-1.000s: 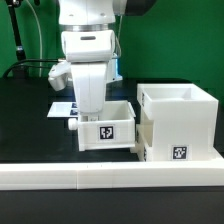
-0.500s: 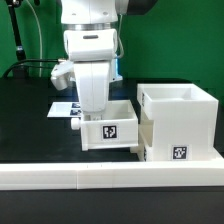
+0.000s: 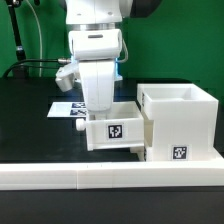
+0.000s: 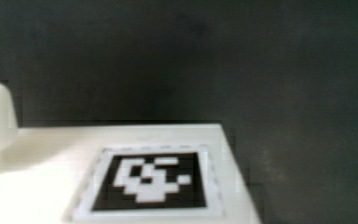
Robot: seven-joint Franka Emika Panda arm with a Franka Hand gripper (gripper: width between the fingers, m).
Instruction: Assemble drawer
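A small white tray (image 3: 117,133) with a black-and-white tag on its front face is held just above the black table, its side against the tall white shell (image 3: 180,122) on the exterior view's right. My gripper (image 3: 99,108) reaches down into the tray from above. Its fingertips are hidden by the tray's wall, and the tray moves with it. In the wrist view the tray's tagged face (image 4: 149,180) fills the lower part, with dark table around it. No fingers show there. The second tray is out of view.
The marker board (image 3: 62,108) lies flat on the table behind the tray. A long low white border wall (image 3: 100,176) runs along the front edge. A green backdrop and a cable stand at the back left.
My gripper and the tray have moved together toward the exterior view's right, closing the gap to the shell. The shell has not moved.
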